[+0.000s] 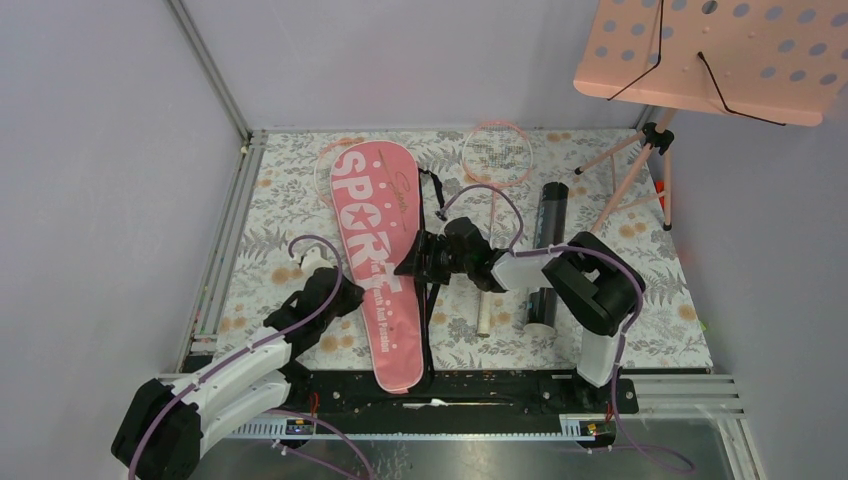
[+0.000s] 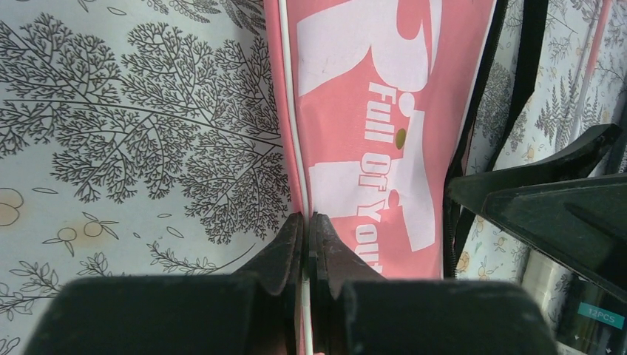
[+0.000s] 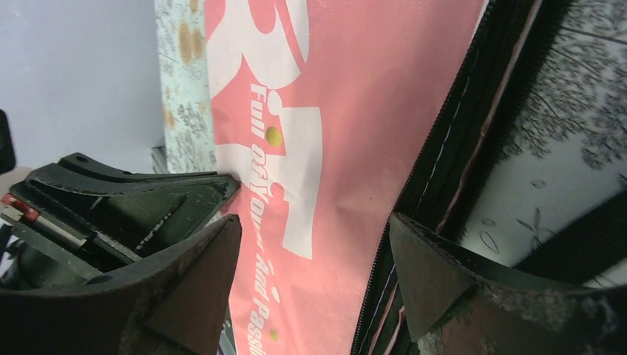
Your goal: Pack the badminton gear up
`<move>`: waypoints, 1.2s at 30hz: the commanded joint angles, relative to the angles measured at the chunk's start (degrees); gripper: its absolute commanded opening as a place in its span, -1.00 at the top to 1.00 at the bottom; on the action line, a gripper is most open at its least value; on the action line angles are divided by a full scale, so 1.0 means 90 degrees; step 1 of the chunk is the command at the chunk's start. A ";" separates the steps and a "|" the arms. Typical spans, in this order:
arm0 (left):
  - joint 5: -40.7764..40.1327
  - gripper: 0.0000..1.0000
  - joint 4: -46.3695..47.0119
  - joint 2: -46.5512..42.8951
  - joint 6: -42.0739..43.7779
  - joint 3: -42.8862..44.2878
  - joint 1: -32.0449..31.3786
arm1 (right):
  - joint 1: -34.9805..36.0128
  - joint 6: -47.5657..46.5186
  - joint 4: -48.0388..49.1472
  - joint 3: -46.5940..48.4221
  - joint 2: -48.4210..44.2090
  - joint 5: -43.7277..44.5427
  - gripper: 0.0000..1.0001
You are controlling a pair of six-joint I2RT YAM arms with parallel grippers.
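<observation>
The pink "SPORT" cover lies slanted on the floral mat, its black strap along the right side. My left gripper is shut on the white piping of its left edge. My right gripper stands open astride the cover's zippered right edge, pink fabric between the fingers. A pink-framed racket lies to the right, its white handle pointing toward me. Beside it lies the long black tube. Another pink racket rim pokes out from under the cover's top left.
A pink perforated music stand on tripod legs stands at the back right corner. Grey walls and a metal rail bound the mat on the left. The arms' black base rail runs along the near edge.
</observation>
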 commanded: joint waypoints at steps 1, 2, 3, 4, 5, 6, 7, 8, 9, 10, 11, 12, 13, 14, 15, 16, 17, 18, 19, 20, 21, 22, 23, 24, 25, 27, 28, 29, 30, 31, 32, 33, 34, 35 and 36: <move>0.0063 1.00 0.0296 -0.0025 -0.0055 -0.0056 -0.0015 | 0.0139 -0.0662 -0.1060 0.0047 -0.0746 0.0827 -0.61; 0.0064 1.00 0.0306 -0.0039 -0.0051 -0.0063 -0.0015 | 0.0139 -0.0730 -0.1201 -0.0032 -0.0873 0.0944 -0.61; 0.0047 1.00 0.0310 -0.0046 -0.0061 -0.0065 -0.0015 | 0.0139 -0.0768 -0.1282 -0.0099 -0.0984 0.1030 -0.62; 0.0042 1.00 0.0327 -0.0051 -0.0062 -0.0064 -0.0015 | 0.0139 -0.0791 -0.1304 -0.0163 -0.1050 0.1056 -0.61; 0.0060 1.00 0.0366 -0.0045 -0.0061 -0.0068 -0.0015 | 0.0139 -0.0800 -0.1273 -0.0206 -0.1063 0.1003 -0.62; 0.0087 1.00 0.0417 -0.0037 -0.0065 -0.0068 -0.0015 | 0.0139 -0.0800 -0.1185 -0.0208 -0.1022 0.0886 -0.62; 0.0123 1.00 0.0483 -0.0021 -0.0060 -0.0076 -0.0015 | 0.0139 -0.0779 -0.1035 -0.0209 -0.0903 0.0686 -0.62; 0.0177 1.00 0.0550 -0.0001 -0.0051 -0.0086 -0.0015 | 0.0139 -0.0722 -0.0901 -0.0170 -0.0702 0.0405 -0.61; 0.0203 1.00 0.0594 0.0027 -0.0059 -0.0088 -0.0015 | 0.0144 -0.0642 -0.0816 -0.0118 -0.0519 0.0252 -0.60; 0.0222 1.00 0.0614 0.0056 -0.0067 -0.0096 -0.0015 | 0.0162 -0.0589 -0.0693 -0.0077 -0.0382 0.0133 -0.59; 0.0233 1.00 0.0624 0.0085 -0.0069 -0.0096 -0.0015 | 0.0198 -0.0521 -0.0556 -0.0069 -0.0261 0.0072 -0.58; 0.0243 1.00 0.0634 0.0108 -0.0071 -0.0097 -0.0015 | 0.0222 -0.0500 -0.0525 -0.0057 -0.0201 0.0072 -0.57; 0.0248 1.00 0.0640 0.0134 -0.0078 -0.0105 -0.0015 | 0.0256 -0.0521 -0.0582 -0.0035 -0.0185 0.0151 -0.56; 0.0255 1.00 0.0649 0.0151 -0.0081 -0.0112 -0.0015 | 0.0311 -0.0621 -0.0718 -0.0011 -0.0219 0.0293 -0.55; 0.0259 1.00 0.0659 0.0168 -0.0080 -0.0122 -0.0015 | 0.0344 -0.0721 -0.0979 0.0027 -0.0278 0.0488 -0.56; 0.0265 1.00 0.0655 0.0177 -0.0090 -0.0134 -0.0015 | 0.0377 -0.0795 -0.1169 0.0036 -0.0354 0.0666 -0.56; 0.0263 1.00 0.0659 0.0189 -0.0092 -0.0141 -0.0015 | 0.0397 -0.0838 -0.1305 0.0035 -0.0421 0.0803 -0.56; 0.0266 1.00 0.0656 0.0199 -0.0106 -0.0153 -0.0015 | 0.0412 -0.0855 -0.1350 0.0001 -0.0468 0.0871 -0.56; 0.0281 1.00 0.0733 0.0210 -0.0107 -0.0164 -0.0015 | 0.0423 -0.0834 -0.1341 -0.0031 -0.0501 0.0881 -0.56; 0.0306 1.00 0.0822 0.0219 -0.0113 -0.0173 -0.0015 | 0.0441 -0.0821 -0.1321 -0.0071 -0.0525 0.0842 -0.55; 0.0308 1.00 0.0838 0.0230 -0.0106 -0.0168 -0.0015 | 0.0463 -0.0804 -0.1346 -0.0106 -0.0575 0.0853 -0.55; 0.0302 1.00 0.0826 0.0234 -0.0103 -0.0166 -0.0015 | 0.0485 -0.0781 -0.1423 -0.0156 -0.0665 0.0984 -0.55; 0.0285 1.00 0.0800 0.0218 -0.0100 -0.0171 -0.0015 | 0.0499 -0.0790 -0.1575 -0.0208 -0.0770 0.1166 -0.55; 0.0274 1.00 0.0767 0.0201 -0.0102 -0.0174 -0.0015 | 0.0500 -0.0801 -0.1763 -0.0254 -0.0895 0.1367 -0.55; 0.0251 1.00 0.0733 0.0173 -0.0106 -0.0181 -0.0015 | 0.0501 -0.0817 -0.1975 -0.0308 -0.1018 0.1590 -0.55; 0.0189 1.00 0.0704 0.0115 -0.0123 -0.0216 -0.0010 | 0.0506 -0.0897 -0.2115 -0.0451 -0.1244 0.1749 -0.55; 0.0157 1.00 0.0703 0.0080 -0.0144 -0.0237 -0.0015 | 0.0515 -0.0890 -0.2026 -0.0553 -0.1309 0.1702 -0.55; 0.0124 1.00 0.0703 0.0047 -0.0154 -0.0257 -0.0010 | 0.0532 -0.0884 -0.1911 -0.0630 -0.1357 0.1599 -0.55; 0.0113 1.00 0.0703 0.0023 -0.0161 -0.0268 -0.0015 | 0.0551 -0.0889 -0.1803 -0.0672 -0.1359 0.1469 -0.55; 0.0112 1.00 0.0703 0.0014 -0.0165 -0.0273 -0.0015 | 0.0586 -0.0890 -0.1712 -0.0684 -0.1321 0.1309 -0.55; 0.0123 1.00 0.0703 -0.0004 -0.0155 -0.0273 -0.0015 | 0.0635 -0.0933 -0.1617 -0.0664 -0.1258 0.1211 -0.55; 0.0129 1.00 0.0703 -0.0013 -0.0143 -0.0273 -0.0015 | 0.0691 -0.0975 -0.1527 -0.0606 -0.1177 0.1120 -0.55; 0.0147 1.00 0.0703 -0.0013 -0.0127 -0.0274 -0.0015 | 0.0766 -0.1005 -0.1501 -0.0516 -0.1061 0.1016 -0.55; 0.0158 1.00 0.0703 -0.0003 -0.0110 -0.0269 -0.0015 | 0.0810 -0.1035 -0.1451 -0.0412 -0.0945 0.0901 -0.55; 0.0176 1.00 0.0696 0.0005 -0.0116 -0.0273 -0.0015 | 0.0851 -0.1031 -0.1343 -0.0323 -0.0848 0.0826 -0.54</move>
